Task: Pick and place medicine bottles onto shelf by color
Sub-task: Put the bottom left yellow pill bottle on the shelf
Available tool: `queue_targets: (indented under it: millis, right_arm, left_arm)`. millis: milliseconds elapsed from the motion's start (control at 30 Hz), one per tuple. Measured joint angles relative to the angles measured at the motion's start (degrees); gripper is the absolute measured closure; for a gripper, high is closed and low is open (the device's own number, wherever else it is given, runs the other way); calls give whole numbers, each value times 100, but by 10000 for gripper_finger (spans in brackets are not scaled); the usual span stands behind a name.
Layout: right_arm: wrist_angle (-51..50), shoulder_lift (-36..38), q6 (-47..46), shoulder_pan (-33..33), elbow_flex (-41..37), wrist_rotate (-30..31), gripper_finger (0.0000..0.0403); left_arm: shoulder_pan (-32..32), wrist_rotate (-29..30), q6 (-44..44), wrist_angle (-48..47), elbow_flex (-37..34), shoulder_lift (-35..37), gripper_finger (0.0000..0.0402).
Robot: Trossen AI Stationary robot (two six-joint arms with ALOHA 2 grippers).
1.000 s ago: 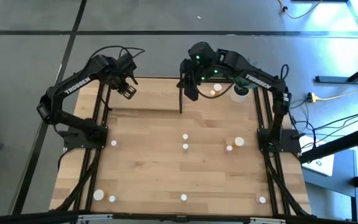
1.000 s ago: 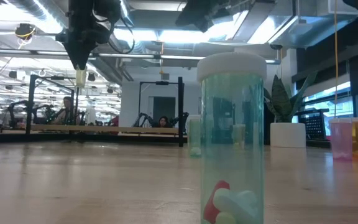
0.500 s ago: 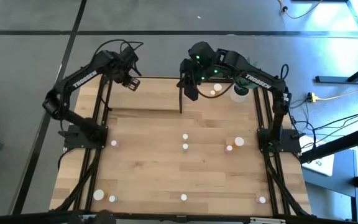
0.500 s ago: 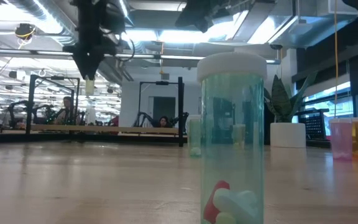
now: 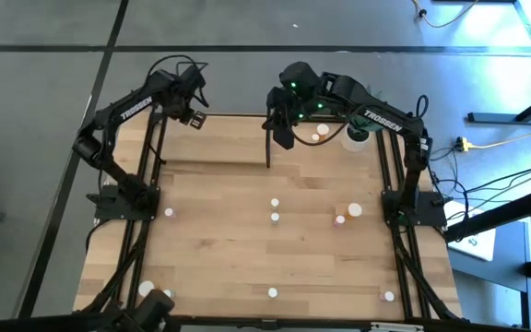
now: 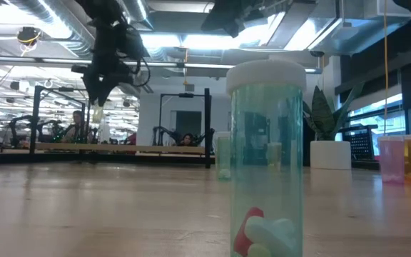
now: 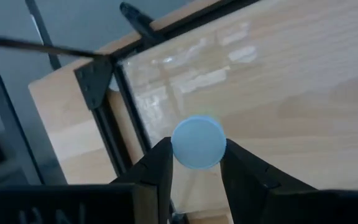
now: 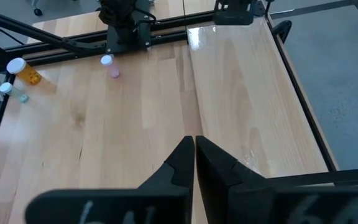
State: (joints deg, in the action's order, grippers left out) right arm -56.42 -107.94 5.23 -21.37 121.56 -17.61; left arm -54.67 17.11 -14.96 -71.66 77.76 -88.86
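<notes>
Wooden tabletop fills the middle of the high view, and most medicine bottles still stand loose on it: two at the lower left, a pink one at the left edge, two near the centre, one at the lower middle, an orange and pink pair at the right, one at the lower right. The shelf runs across the upper part of the frame and looks bare at its left end, so I judge the sorting barely begun.

Upper left, the left gripper hangs over that end; the left wrist view shows its fingers clamped on a white-capped bottle above the shelf's corner. Upper centre, the right gripper waits over the shelf, fingers pressed together and empty in its wrist view. Only the low view shows pills inside a nearby green bottle.
</notes>
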Motion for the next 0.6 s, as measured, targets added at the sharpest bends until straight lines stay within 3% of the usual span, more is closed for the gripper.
queue_targets:
  millis: [600]
  right_arm:
    - [0, 0, -44, 4, -4, 0, 384]
  left_arm:
    - [-289, -163, -141, 841, -584, 0, 296]
